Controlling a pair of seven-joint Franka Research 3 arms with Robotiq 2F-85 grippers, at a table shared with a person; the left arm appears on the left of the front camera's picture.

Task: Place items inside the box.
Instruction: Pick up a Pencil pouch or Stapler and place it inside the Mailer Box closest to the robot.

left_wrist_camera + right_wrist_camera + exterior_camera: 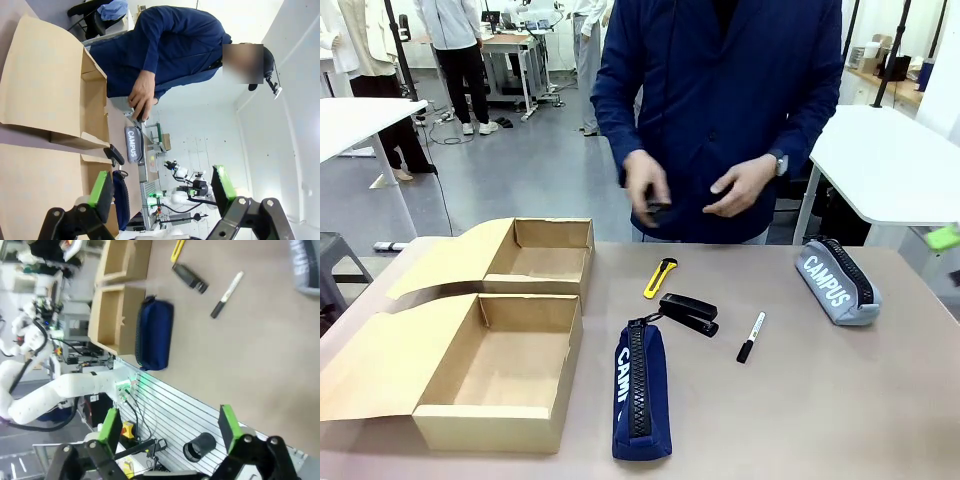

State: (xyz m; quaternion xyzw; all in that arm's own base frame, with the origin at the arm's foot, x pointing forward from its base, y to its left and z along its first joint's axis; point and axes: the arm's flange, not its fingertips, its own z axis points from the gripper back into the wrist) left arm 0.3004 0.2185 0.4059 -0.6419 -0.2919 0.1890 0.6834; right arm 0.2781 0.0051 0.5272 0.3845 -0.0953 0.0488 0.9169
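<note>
So, packing not started: left gripper (pixel 161 187) and right gripper (pixel 169 424) both empty, jaws apart; navy fabric pencil case (pixel 641 390) lies on worktop (pixel 800 400) at 3 o'clock from the open tan cardboard box (pixel 490 428), so next probably needs a grasp there.

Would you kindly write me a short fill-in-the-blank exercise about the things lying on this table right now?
1. The utility knife is ___ in colour.
2. The white lettering on the grey pencil case reads ___.
3. Beside the navy pencil case, the larger box stands open and ___.
Missing words: yellow; CAMPUS; empty.
</note>
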